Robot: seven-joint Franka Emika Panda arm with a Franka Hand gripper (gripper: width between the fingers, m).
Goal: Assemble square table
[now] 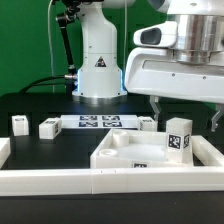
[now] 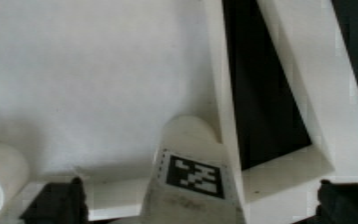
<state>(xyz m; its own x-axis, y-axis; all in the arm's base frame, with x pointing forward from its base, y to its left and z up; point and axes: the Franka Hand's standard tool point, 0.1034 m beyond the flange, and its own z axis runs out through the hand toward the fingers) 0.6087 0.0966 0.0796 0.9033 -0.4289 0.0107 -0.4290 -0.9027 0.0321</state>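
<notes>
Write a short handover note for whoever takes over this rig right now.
Gripper open, over one leg, not holding it.
That leg stands upright on the tabletop, near its edge on the exterior view's right; fastened or not, I cannot tell.
Three loose legs lie on the black table: one, another, a third.
Left: fit those three.

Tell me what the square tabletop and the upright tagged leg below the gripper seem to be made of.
Square tabletop: probably moulded or printed white plastic with a matte finish. The colour is uniform, the raised rim is thin, and there is no grain or glare. Leg: likely the same matte white plastic, blocky in shape. Its black-and-white tag looks like a flat printed sticker, possibly paper.
</notes>
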